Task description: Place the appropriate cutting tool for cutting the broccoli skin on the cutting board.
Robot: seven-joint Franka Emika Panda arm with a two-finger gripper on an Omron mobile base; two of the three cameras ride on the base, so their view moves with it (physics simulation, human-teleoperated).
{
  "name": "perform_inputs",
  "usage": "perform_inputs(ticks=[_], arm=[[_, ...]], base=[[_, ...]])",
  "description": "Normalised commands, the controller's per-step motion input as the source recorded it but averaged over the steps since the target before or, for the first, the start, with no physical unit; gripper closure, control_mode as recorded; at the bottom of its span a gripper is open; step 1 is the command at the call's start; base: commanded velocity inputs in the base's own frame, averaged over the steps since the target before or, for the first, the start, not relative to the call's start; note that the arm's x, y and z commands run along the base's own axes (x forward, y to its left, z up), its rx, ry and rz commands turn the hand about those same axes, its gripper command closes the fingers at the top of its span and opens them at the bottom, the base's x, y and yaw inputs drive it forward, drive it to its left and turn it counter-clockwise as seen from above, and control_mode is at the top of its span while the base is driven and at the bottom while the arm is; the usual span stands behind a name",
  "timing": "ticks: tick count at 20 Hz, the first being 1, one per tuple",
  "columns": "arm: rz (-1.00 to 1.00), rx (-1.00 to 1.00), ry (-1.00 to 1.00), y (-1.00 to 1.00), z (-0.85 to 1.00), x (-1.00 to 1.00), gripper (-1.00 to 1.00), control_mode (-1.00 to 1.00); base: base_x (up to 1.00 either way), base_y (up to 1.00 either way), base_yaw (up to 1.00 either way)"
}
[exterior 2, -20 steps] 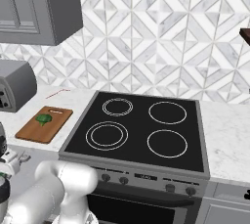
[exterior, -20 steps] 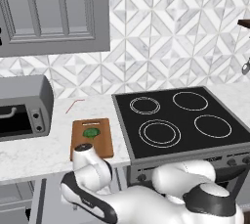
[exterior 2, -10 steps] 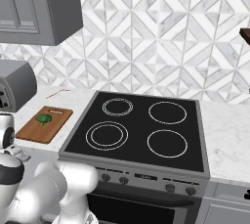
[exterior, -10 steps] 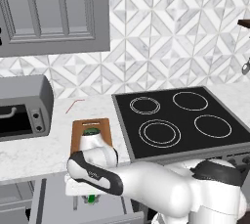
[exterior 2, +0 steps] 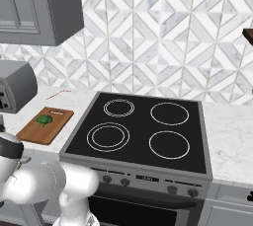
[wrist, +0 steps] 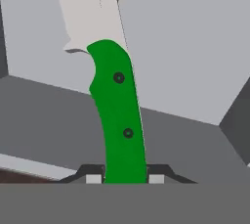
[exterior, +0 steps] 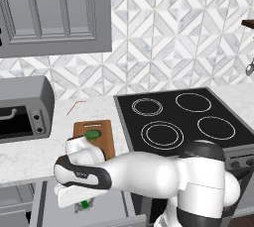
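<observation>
Starting at your left, the toaster oven [exterior: 22, 109] sits on the counter, then the cutting board [exterior: 100, 136] carrying the broccoli [exterior: 93, 135], then the stove [exterior: 188, 122]. Below the board, in the open drawer [exterior: 42, 206], your gripper [wrist: 121, 178] is clenched on the green-handled knife [wrist: 117, 110].

a small knife with a bright green handle [wrist: 118, 120] and a pale silvery blade. brown wooden cutting board [exterior 2: 46, 126] bearing a dark-green broccoli floret [exterior 2: 44, 120]. black glass stovetop [exterior 2: 140, 132] with white ring marks. white-and-grey diamond-patterned wall tiles [exterior 2: 163, 37]. grey cabinet door [exterior: 52, 10].
</observation>
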Motion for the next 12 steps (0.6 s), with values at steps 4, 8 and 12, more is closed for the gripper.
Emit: perform_inputs(ticks=[4, 8, 12], arm=[[0.44, 0.0, 0.0, 0.04, 0.25, -0.03, 1.0, -1.0], [0.41, 0.0, 0.0, 0.0, 0.53, -0.28, 1.0, -1.0], [0.35, 0.0, 0.0, -0.06, 0.59, -0.52, 1.0, -1.0]], base=[[0.0, 0.0, 0.0], [0.0, 0.0, 0.0], [0.0, 0.0, 0.0]])
